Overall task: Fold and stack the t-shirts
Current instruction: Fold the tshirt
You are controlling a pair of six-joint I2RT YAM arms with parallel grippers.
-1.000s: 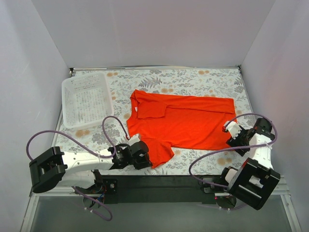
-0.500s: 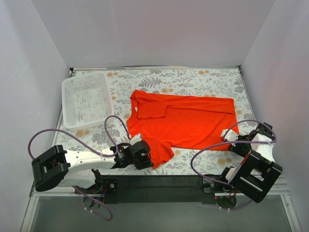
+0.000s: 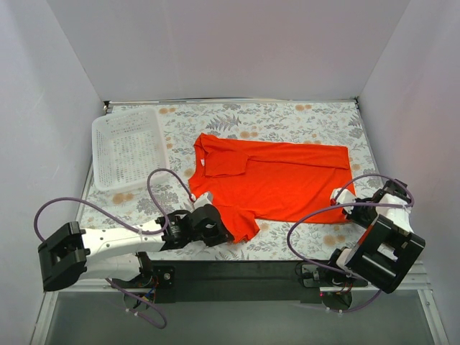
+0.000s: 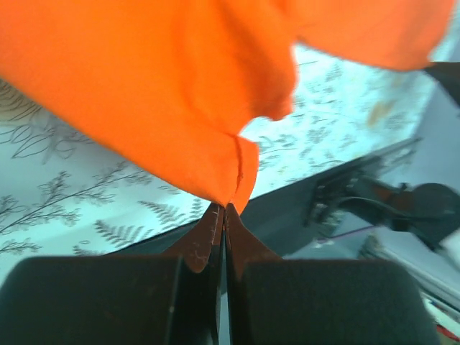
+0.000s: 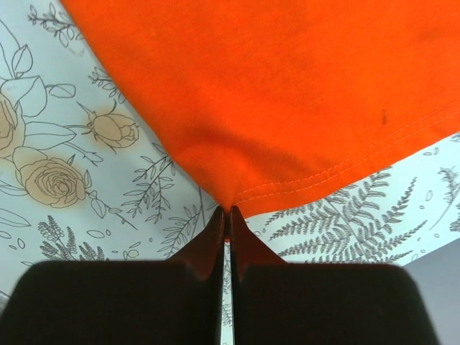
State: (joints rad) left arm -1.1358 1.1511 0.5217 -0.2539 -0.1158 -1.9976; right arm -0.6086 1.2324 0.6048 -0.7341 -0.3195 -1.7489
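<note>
Cloth with a floral print (image 3: 287,118) covers the table, and on it lies one bright orange-red t-shirt (image 3: 280,180). The shirt sits in the middle and right part of the table. It is spread mostly flat, with the collar toward the left and the hem toward the right. The far sleeve is folded in over the chest.

The left gripper (image 3: 228,231) is at the near sleeve (image 3: 243,221), close to the front edge of the table. In the left wrist view its fingers (image 4: 201,241) are pressed together, and a small point of the sleeve edge is caught between the tips. The orange fabric rises from this point and hangs above the printed cloth, so this part of the sleeve is lifted.

The right gripper (image 3: 342,201) is at the near right corner of the shirt, where the hem ends. In the right wrist view its fingers (image 5: 212,237) are also clenched together. The corner of the hem, with its line of stitching, goes in between the tips. Around this corner the fabric lies low on the cloth with only soft wrinkles.

A white perforated basket (image 3: 129,147) stands at the far left of the table, well apart from the shirt and from both grippers.
</note>
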